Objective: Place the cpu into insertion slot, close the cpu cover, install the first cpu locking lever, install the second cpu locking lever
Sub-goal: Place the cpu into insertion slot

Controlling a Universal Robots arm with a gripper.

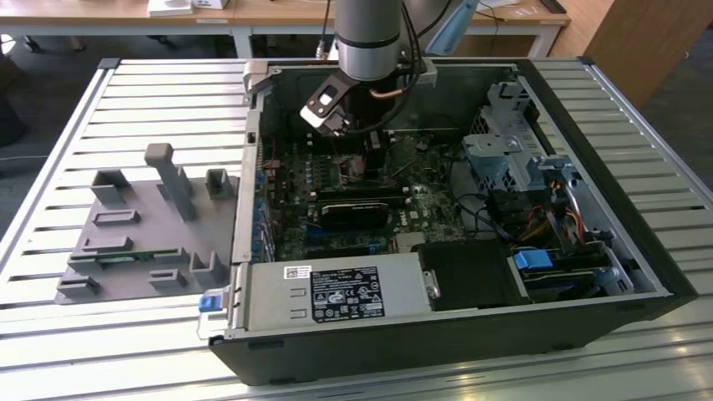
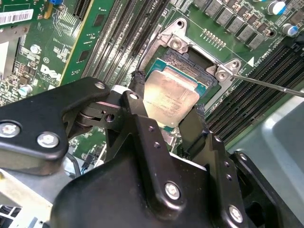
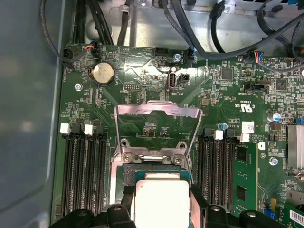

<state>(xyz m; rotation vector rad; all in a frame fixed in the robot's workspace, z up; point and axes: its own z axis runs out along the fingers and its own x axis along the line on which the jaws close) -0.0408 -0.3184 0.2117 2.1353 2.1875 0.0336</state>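
Now, look at the cpu (image 2: 167, 96) first. You have it pinched by two edges between the black fingers (image 2: 137, 85) of the gripper (image 2: 168, 95), so the pincer is closed on the chip. It hangs right over the insertion slot (image 2: 185, 64) and looks a little tilted. I cannot tell if it touches the slot yet. The cpu cover (image 3: 156, 110) is flipped up and open just past the slot, so nothing blocks the way. A thin metal rod (image 2: 270, 86) sticks out beside the slot, swung clear.

In the exterior view, the gripper is deep inside the computer case (image 1: 446, 351), near 12 o'clock. The grey power box (image 1: 334, 292) sits at 6 o'clock. The grey holder tray (image 1: 145, 234) lies outside the case at 9 o'clock.

What could go wrong? If the chip goes down crooked or turned the wrong way, it could sit on the rim. A hard push then could bend the tiny pins in the slot. If the fingers let go too high, the chip could drop and slide. The fingers are also close to the slot's walls and could bump them.
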